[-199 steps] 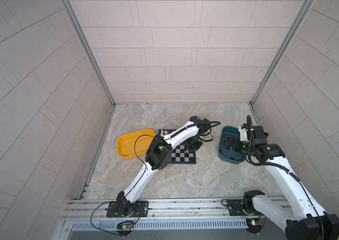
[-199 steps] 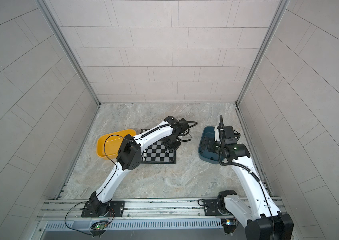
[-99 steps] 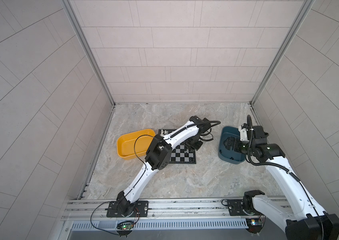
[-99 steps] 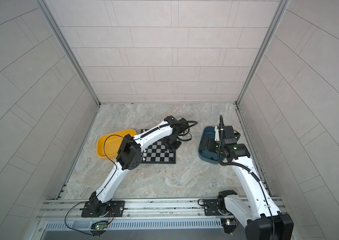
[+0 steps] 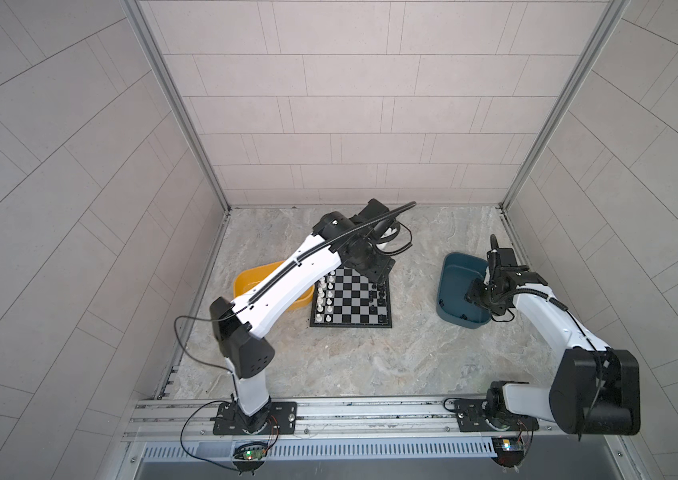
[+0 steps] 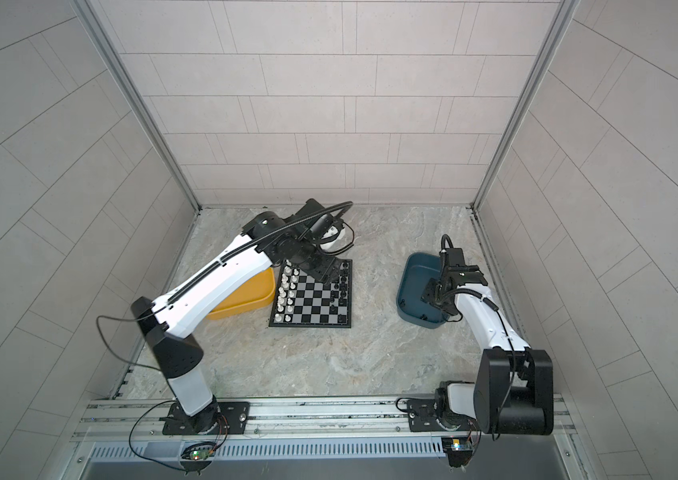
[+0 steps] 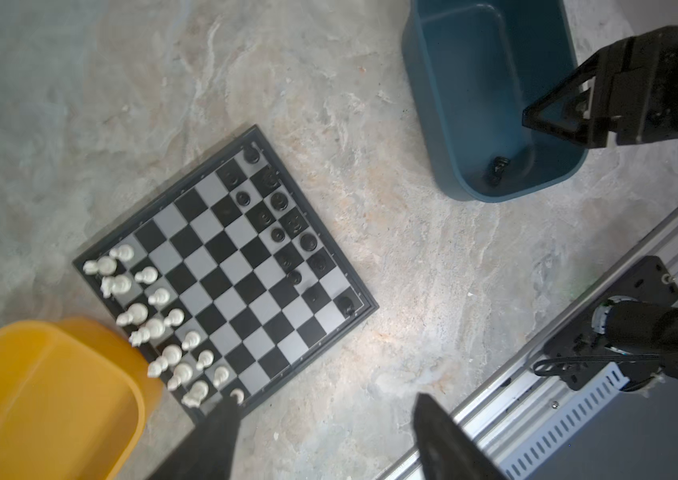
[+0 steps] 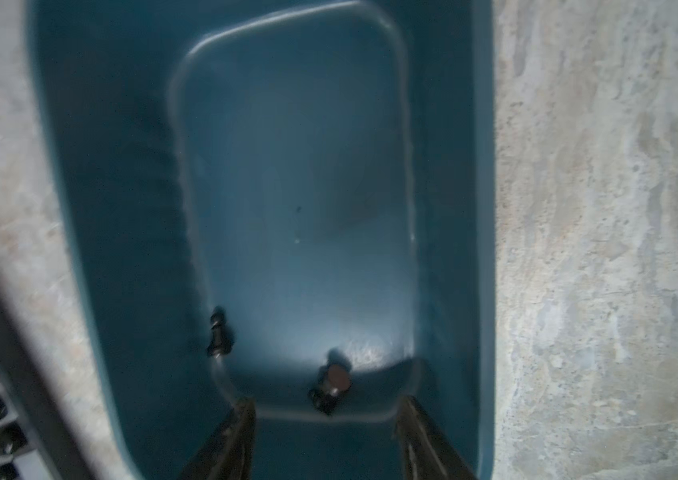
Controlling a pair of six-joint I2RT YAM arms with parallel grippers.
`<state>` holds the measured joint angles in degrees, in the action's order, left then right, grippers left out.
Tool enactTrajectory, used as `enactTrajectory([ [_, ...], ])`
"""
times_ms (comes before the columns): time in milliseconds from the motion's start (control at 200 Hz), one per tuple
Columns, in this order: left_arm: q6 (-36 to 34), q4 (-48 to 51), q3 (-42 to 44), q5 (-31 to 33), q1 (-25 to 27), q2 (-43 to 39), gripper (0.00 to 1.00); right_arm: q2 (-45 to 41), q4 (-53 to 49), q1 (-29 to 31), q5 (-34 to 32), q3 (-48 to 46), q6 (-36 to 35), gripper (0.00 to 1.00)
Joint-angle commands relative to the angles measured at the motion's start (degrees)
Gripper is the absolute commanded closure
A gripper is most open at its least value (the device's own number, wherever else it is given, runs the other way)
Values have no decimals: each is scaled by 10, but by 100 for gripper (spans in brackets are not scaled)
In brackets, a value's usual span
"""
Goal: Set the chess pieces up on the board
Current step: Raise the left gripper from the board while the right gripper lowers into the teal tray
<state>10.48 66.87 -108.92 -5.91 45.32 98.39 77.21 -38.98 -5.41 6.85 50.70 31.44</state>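
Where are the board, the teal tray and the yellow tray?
board (image 5: 350, 300): in a top view, middle squares.
teal tray (image 8: 296, 166): right wrist view, bare inner floor.
yellow tray (image 7: 46, 395): left wrist view, bare inner floor.

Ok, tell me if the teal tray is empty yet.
Not empty: the right wrist view shows two black pieces tipped on the floor of the teal tray, near one end.
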Motion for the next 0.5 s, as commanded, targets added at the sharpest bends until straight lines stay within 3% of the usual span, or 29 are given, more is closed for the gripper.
enactTrajectory([
  [0,1,-80,98,9,-10,-41,0,61,17,-10,-78,43,20,47],
  [205,8,-95,178,16,-22,-105,0,148,-20,-33,-128,94,51,48],
  [355,13,-104,212,19,-34,-130,0,110,-51,-50,-141,61,83,57],
  [495,14,-104,218,16,-40,-135,0,38,-63,-48,-129,1,92,58],
])
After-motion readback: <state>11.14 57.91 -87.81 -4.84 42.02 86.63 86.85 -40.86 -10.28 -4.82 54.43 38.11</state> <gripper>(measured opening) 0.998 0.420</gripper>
